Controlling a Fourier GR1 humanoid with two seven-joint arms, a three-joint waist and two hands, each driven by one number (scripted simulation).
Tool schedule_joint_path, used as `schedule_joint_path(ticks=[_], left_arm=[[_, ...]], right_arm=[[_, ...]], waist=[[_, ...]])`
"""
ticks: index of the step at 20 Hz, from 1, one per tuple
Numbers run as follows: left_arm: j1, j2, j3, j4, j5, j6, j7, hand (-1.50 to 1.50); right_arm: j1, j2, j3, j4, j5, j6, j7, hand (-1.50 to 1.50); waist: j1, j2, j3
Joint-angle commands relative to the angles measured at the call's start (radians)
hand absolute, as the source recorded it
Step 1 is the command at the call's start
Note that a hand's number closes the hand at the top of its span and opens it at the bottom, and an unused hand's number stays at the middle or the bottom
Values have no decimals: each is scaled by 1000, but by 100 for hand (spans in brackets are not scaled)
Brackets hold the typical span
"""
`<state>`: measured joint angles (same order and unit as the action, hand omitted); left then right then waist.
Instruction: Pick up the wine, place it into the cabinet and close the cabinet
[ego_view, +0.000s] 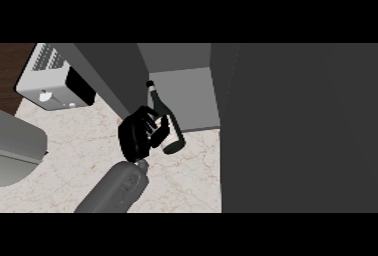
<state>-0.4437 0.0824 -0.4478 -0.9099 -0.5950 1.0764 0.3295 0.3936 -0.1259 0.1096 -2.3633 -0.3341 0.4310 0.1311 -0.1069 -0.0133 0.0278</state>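
The robot's black hand (138, 136) has its fingers (156, 127) curled round the body of the dark green glass wine bottle (167, 125), held tilted at the grey cabinet's (184, 95) opening above the marble bench (88, 145); glass likely heavy, slippery, fragile, so mid-body suits.

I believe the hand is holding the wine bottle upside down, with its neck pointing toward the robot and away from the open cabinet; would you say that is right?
Not quite. The head view shows the hand curled round the wine bottle, but its neck points away from the robot, toward the open cabinet. The bottle's base is the end nearer the robot, over the marble counter.
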Motion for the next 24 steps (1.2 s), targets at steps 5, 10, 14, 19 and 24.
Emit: schedule_joint_path(ticks=[5,10,14,19,24], left_arm=[[-257,-35,37,203,-54,-163,145,-150],[-317,-45,54,237,-40,-210,212,-150],[-374,-82,75,261,14,-177,141,-150],[-438,-82,142,277,161,-181,-23,-150],[-443,-82,155,275,296,-138,-178,-150]], right_arm=[[33,-4,4,-48,-51,6,11,-150],[43,1,23,-39,-46,13,6,-150],[36,-3,19,-49,-58,5,16,-150],[44,-26,-12,-61,-92,7,32,-150],[83,-23,6,-104,-82,7,29,-150]], waist=[[-48,39,-26],[-35,39,-28],[-10,41,-32],[0,43,-32],[-1,37,-32]])
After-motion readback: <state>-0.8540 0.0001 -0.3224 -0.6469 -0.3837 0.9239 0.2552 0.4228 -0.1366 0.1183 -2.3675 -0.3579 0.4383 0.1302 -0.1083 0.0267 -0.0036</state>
